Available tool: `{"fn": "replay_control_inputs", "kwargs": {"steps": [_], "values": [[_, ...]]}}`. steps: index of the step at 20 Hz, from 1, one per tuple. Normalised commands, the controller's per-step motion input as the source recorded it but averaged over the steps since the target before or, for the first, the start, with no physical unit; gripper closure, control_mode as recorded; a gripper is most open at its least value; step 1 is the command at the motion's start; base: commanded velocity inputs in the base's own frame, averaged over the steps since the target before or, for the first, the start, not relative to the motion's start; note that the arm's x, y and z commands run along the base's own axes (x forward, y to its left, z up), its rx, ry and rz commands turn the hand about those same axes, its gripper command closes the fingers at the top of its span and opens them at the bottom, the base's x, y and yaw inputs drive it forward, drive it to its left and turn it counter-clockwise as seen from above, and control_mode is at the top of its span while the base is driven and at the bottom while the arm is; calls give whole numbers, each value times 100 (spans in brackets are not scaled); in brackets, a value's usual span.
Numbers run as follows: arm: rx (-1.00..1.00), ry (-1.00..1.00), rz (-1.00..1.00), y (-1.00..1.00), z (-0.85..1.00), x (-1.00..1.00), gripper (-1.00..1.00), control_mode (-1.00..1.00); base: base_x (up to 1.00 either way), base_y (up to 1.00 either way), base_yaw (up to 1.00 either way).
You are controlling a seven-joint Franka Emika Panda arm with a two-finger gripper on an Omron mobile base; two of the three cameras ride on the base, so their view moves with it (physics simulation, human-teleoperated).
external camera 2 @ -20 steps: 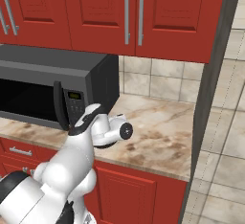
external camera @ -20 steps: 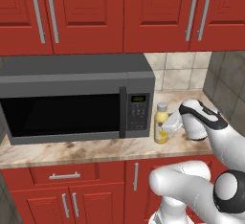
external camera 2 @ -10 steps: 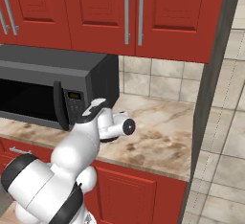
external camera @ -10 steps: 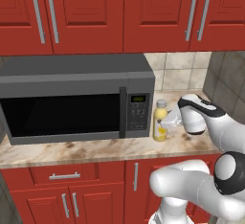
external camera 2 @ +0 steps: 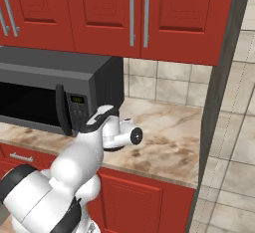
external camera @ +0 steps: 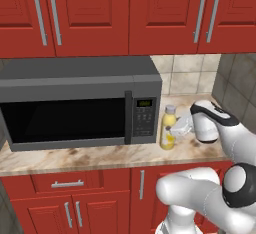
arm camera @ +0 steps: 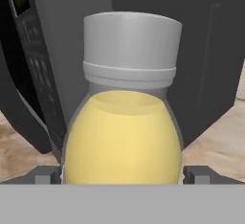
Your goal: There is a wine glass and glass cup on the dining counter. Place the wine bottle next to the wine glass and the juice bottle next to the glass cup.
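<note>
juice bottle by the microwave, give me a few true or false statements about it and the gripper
1. The juice bottle stands upright on the counter. True.
2. It stands left of the microwave. False: it stands just right of the microwave's control panel.
3. The gripper has a finger on each side of the bottle's body. True.
4. The bottle's cap is off. False: a pale cap sits on top.
5. The bottle is lifted clear of the counter. False: its base rests on the counter.
</note>
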Motion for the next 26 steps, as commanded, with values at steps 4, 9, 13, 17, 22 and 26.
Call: {"fn": "replay_control_inputs", "kwargs": {"steps": [4,9,13,17,22,26], "values": [[0,0,0,0,28,-39,100,-100,0,0,0],[-4,2,1,0,46,-38,100,-100,0,0,0],[-5,1,0,0,51,-41,100,-100,0,0,0],[-2,-1,0,0,43,-50,100,-100,0,0,0],[0,-11,8,0,36,-56,100,-100,0,0,0],[0,-13,15,0,38,-55,100,-100,0,0,0]]}}
